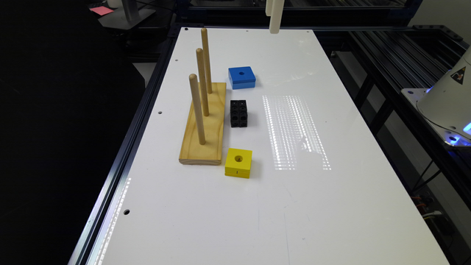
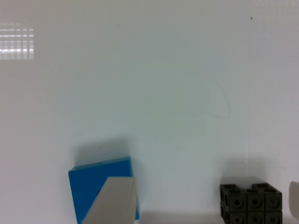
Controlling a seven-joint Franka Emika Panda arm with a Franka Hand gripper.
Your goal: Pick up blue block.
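The white pincer [image 1: 275,16] hangs high over the far end of the white counter [image 1: 331,206], pointing straight down, well clear of everything on it. In the wrist view two pale fingertips [image 2: 112,200] stand well apart, so the pincer is spread wide and holds nothing.

The flat, square bright-blue block [image 1: 241,77] with a round hole in its top lies on the counter just beside the far end of the pale wooden base with three upright pegs [image 1: 204,125]. Nearer the camera sit the black studded cube [image 1: 238,113], then the yellow block with a hole [image 1: 238,162].
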